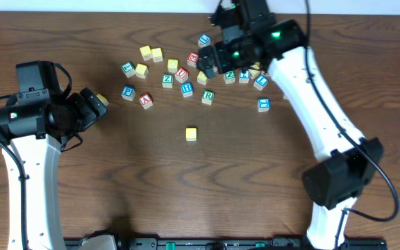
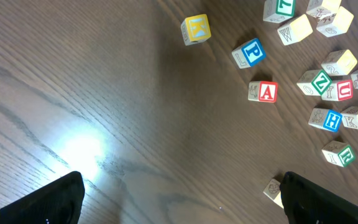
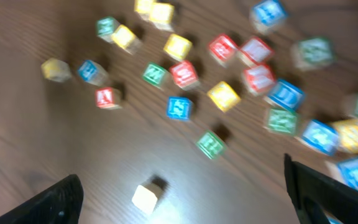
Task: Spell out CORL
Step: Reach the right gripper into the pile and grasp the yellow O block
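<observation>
Facing up: green R cube (white-faced)

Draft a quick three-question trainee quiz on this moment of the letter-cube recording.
1. True or false: the lone yellow cube lies apart from the cluster of letter cubes.
2. In the left wrist view, which cube lies nearest the red A cube? A) blue P cube B) blue H cube C) red U cube
3. Fill in: the left gripper and right gripper both stand ___, holding nothing.
Key: 1 true; 2 A; 3 open.
</observation>
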`<state>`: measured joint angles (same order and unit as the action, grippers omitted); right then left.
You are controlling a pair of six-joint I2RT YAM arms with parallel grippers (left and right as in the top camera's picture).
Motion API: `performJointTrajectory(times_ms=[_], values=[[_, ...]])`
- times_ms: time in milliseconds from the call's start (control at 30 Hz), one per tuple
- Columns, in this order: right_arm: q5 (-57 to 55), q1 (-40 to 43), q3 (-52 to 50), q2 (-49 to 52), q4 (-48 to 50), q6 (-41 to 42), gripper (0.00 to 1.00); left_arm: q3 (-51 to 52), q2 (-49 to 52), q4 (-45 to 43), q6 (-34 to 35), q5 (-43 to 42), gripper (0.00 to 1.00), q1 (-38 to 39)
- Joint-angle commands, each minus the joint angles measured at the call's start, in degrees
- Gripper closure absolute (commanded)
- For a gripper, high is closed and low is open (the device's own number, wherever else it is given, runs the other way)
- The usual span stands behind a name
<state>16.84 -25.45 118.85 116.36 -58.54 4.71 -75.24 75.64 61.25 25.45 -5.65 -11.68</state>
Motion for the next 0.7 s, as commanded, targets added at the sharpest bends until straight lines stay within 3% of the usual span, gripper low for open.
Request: performJointTrajectory(times_ms=[0,100,167,233,333,400,667], values=[[10.75,-2.19,2.16,0.57,3.54,-0.02,0.01,-0.85,0.24,0.52,-0.52,0.09,0.01,-0.13],[11.56,-3.82,2.14,0.68,7.52,-0.11,0.01,-0.85,0.24,0.92,-0.52,0.11,0.01,-0.13],[3.67,-5.51,2.1,1.68,11.26,1.11,0.01,-0.85,0.24,1.16,-0.52,0.11,0.01,-0.13],[-0.85,-6.51,2.1,2.93,12.98,5.42,0.01,-0.85,0.24,1.16,-0.52,0.11,0.01,-0.13],[-11.82,-8.31,2.1,6.8,15.47,17.07,0.1,-0.85,0.24,1.53,-0.5,0.11,0.01,-0.13],[-19.02,-9.07,2.1,9.79,15.82,22.88,0.11,-0.85,0.24,1.7,-0.5,0.09,0.01,-0.13],[-28.35,-9.49,2.1,18.73,17.29,36.54,0.26,-0.85,0.24,2.82,-0.5,0.09,0.01,-0.13]])
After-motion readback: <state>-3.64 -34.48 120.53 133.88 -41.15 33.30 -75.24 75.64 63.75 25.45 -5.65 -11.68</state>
